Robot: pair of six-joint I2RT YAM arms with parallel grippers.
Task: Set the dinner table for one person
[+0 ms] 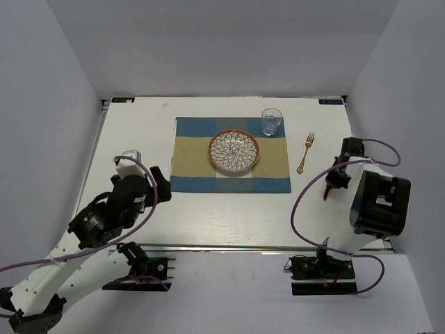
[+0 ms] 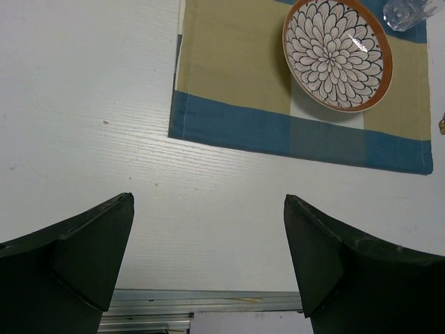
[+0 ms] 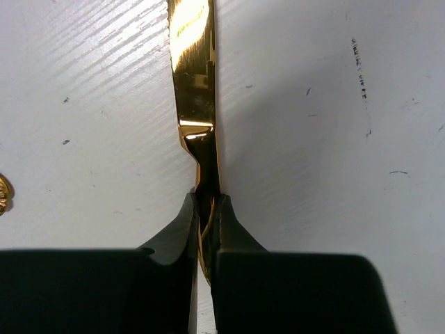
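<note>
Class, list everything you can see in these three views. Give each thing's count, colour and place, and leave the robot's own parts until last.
dinner table: one, white, under everything.
placemat: one, blue and tan checked, on the far middle of the table.
plate: one, white with a dark petal pattern and orange rim, centred on the placemat.
glass: one, clear, at the placemat's far right corner.
fork: one, gold, on the table right of the placemat.
gold utensil: one, flat and blade-like, right of the fork and nearer the arms.
left end effector: one, black, open, over bare table near the placemat's near left corner.
right end effector: one, black, shut on the gold utensil.
</note>
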